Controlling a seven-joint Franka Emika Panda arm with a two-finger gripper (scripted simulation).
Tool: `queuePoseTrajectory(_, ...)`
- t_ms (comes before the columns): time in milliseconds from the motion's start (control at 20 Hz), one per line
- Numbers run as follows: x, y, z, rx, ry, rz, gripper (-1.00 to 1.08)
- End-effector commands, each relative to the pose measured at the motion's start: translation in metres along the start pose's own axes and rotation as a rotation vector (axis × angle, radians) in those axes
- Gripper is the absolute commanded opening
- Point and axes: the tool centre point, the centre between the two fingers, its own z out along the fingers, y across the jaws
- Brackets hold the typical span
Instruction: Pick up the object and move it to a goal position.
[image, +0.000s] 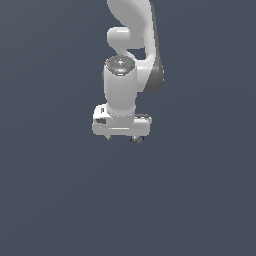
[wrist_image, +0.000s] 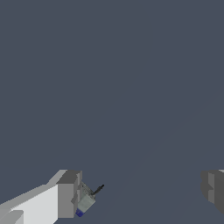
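The white arm's jaws (wrist_image: 140, 192) stand wide, holding nothing. The small grey-green object with a dark stem (wrist_image: 86, 201) sits beside 1 finger, probably ungrasped; approach step, next centre and close.

White arm (image: 122, 95) with grey joints; grey fingers (wrist_image: 66, 194); pale green-grey object (wrist_image: 85, 202), blue underneath, black tip; slate-blue floor (image: 200, 200).

Small grey-green obj (wrist_image: 86, 202) w/ dark stem, blue bit, tilted, touching one finger.

Small object (wrist_image: 85, 202) beside one finger (wrist_image: 66, 194) — too tiny to identify
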Motion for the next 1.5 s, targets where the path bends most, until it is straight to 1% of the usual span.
queuePoseTrajectory(0,0.000,0.000,0.000,0.000,0.000,0.000,1.00)
queuePoseTrajectory(150,0.001,0.005,0.000,-0.004,0.002,-0.001,1.00)
queuePoseTrajectory(350,0.003,0.023,-0.001,-0.019,0.009,-0.005,1.00)
queuePoseTrajectory(500,0.004,0.030,-0.002,-0.025,0.012,-0.005,1.00)
queuePoseTrajectory(1000,0.002,0.027,0.001,-0.022,0.011,0.009,1.00)
queuePoseTrajectory(1450,-0.009,0.011,0.016,-0.010,0.005,0.106,1.00)
